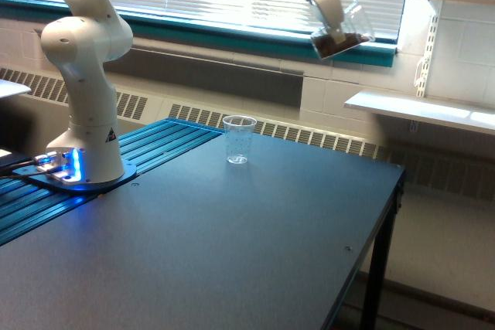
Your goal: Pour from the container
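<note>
High in the exterior view, right of centre, my gripper (334, 21) is shut on the container (344, 31), a clear rounded plastic cup with dark brown granules at its bottom. The container hangs tilted in the air, well above the table. A narrow clear cup (239, 139) with faint printed marks stands upright on the dark table (232, 253), below the container and toward the exterior view's left. That cup looks empty.
The white arm base (85, 113) stands at the left on blue ribbed panels (155, 148). A window with blinds and a teal sill (232, 32) runs behind. White wall shelves (433, 110) sit at the right, past the table's edge.
</note>
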